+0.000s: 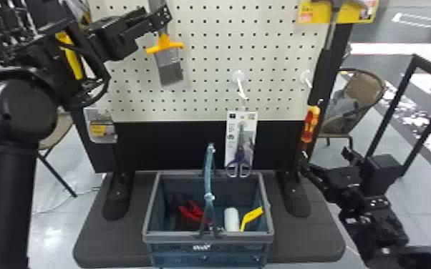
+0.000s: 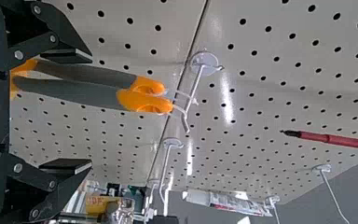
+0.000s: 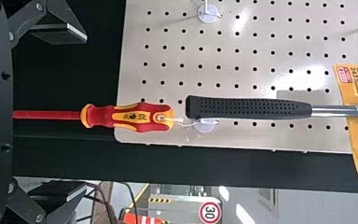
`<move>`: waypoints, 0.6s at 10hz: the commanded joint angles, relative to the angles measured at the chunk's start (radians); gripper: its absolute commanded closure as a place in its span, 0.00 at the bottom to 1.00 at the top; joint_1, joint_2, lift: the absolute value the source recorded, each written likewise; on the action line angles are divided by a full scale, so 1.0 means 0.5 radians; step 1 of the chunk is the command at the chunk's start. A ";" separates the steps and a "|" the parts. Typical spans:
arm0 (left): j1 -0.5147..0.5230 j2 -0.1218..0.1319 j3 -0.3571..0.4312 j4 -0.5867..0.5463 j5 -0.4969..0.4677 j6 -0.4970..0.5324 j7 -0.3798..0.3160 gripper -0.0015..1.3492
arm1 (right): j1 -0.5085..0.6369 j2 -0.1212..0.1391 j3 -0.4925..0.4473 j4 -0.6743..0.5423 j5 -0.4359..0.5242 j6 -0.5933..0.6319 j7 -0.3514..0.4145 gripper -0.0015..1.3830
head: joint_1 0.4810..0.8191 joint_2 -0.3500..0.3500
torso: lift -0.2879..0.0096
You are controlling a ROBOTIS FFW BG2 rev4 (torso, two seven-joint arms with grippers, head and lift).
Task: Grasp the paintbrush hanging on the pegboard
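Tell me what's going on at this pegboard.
The left gripper is up at the pegboard, its jaws open on either side of the paintbrush handle, not clamped on it. The paintbrush hangs from a white hook. The right gripper waits low on the right, open, facing the screwdriver.

Paintbrush [image 1: 168, 64] upper left on pegboard [image 1: 268, 53]; screwdriver [image 1: 310, 123] right edge; basket [image 1: 175, 236] on table [image 1: 111, 243] before it.

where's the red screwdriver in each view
Head view: screwdriver hangs at the pegboard's right edge, under the hammer handle.
Left wrist view: screwdriver far beyond the paintbrush.
Right wrist view: screwdriver end to end with the hammer handle.
Shared landmark: the pegboard.
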 commanded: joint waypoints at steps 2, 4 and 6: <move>-0.065 0.001 -0.047 0.101 0.020 0.016 -0.043 0.35 | -0.014 -0.012 0.006 -0.002 0.000 0.001 0.003 0.13 | 0.20 0.50 | 0.63; -0.102 0.007 -0.066 0.166 0.036 0.016 -0.083 0.35 | -0.026 -0.024 0.025 0.004 0.000 0.007 0.003 0.13 | 0.20 0.50 | 0.63; -0.130 0.029 -0.078 0.221 0.066 0.022 -0.132 0.43 | -0.032 -0.034 0.028 0.004 -0.006 0.038 0.015 0.13 | 0.20 0.50 | 0.63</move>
